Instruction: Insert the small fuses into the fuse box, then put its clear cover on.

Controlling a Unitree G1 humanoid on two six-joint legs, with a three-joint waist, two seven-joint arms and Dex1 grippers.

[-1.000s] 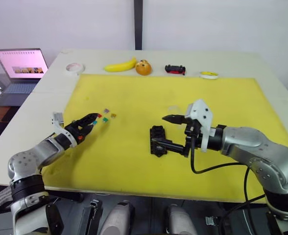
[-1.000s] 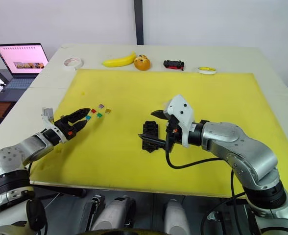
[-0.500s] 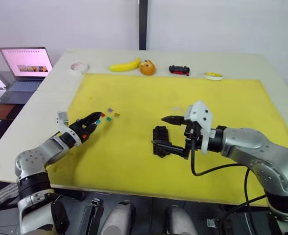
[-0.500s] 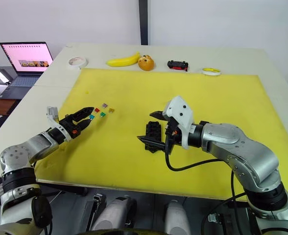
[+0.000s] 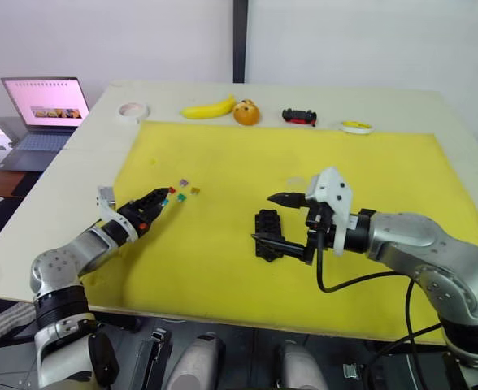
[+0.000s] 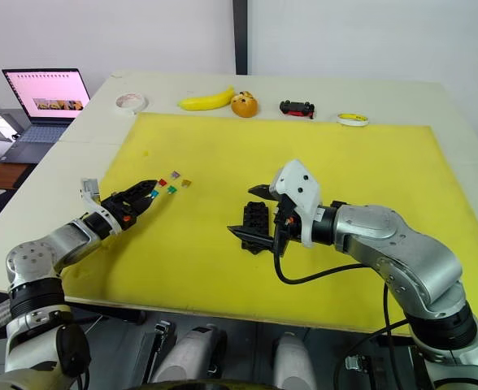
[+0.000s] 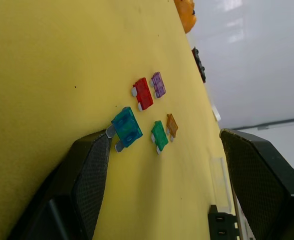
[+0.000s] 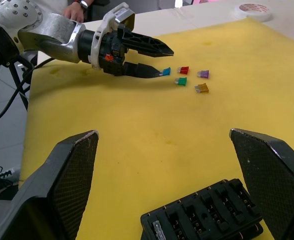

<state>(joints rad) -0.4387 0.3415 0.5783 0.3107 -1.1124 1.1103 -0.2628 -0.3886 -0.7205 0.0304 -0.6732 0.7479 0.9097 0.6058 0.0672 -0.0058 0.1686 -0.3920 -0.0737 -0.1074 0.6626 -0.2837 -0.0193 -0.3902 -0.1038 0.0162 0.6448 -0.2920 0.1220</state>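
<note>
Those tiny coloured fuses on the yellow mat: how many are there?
5, clustered before the left tool: blue fuse nearest its tip, red fuse, purple fuse, green fuse, orange fuse. Others may be hidden.

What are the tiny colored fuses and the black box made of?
The small fuses look like see-through colored plastic with little silvery metal legs; light glows through the blue one. The fuse box seems hard black plastic with a dull, molded finish and crisp slot edges.

Five small fuses (image 7: pixel 148 116), one fuse box (image 5: pixel 266 234), one clear cover (image 7: pixel 218 175), one banana (image 5: pixel 207 108).
</note>
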